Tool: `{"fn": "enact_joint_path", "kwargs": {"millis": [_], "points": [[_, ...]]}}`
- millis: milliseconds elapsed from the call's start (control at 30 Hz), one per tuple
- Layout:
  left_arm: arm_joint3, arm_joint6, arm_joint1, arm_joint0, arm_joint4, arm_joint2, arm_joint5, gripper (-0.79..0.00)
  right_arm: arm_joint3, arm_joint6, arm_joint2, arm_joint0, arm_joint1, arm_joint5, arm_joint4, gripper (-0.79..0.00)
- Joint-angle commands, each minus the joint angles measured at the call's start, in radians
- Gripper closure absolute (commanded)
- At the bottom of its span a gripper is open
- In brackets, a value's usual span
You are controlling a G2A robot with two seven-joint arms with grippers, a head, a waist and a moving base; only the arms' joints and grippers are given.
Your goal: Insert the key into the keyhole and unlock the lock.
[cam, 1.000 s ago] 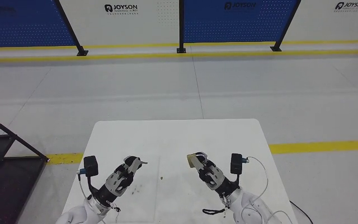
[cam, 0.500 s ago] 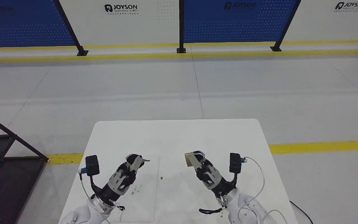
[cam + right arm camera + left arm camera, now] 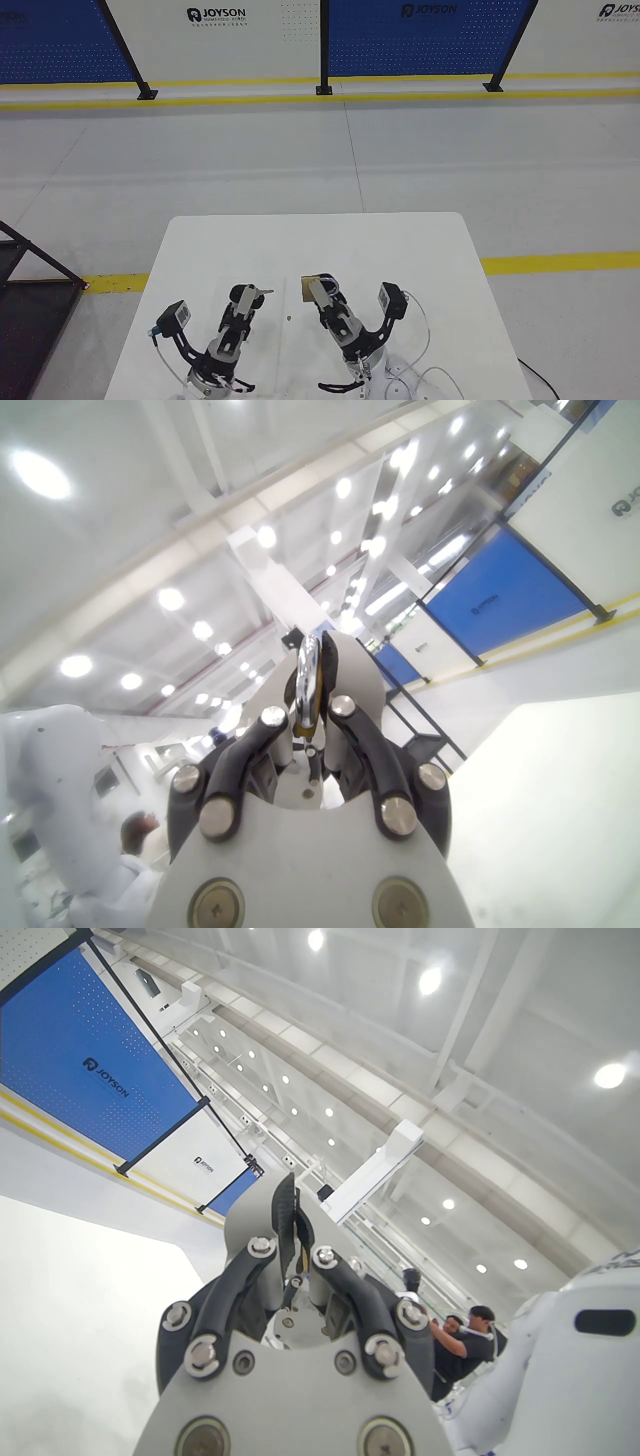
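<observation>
over table (image 3: 400, 250), left fingers (image 3: 285, 1208) clamped on key (image 3: 262, 291), right fingers (image 3: 345, 665) on lock (image 3: 307, 680), closer now

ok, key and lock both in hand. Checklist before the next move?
1. Key clamped in left gripper: ok, its tip sticks out toward the lock.
2. Lock clamped in right gripper: ok, shackle sits in its grip.
3. Key clear of lock: ok, a gap shows in the top view.
4. Keyhole turned toward key: cannot tell.
5. Key tip in line with keyhole: cannot tell.
</observation>
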Motion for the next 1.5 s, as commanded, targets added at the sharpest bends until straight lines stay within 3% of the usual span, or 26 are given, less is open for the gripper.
{"fn": "enact_joint_path", "kwargs": {"millis": [0,267,1467], "points": [[0.005,0.010,-0.002,-0.006,-0.003,0.004,-0.005,0.000,0.015,-0.030,-0.012,0.010,-0.008,-0.001,-0.017,0.000],[0.016,0.035,-0.009,-0.018,0.006,0.016,-0.024,0.000,0.043,-0.099,-0.018,0.015,-0.023,0.000,-0.050,0.000],[0.086,0.085,-0.041,-0.118,0.157,0.111,-0.009,0.000,0.043,-0.099,-0.018,0.015,-0.023,0.000,-0.050,0.000]]}}
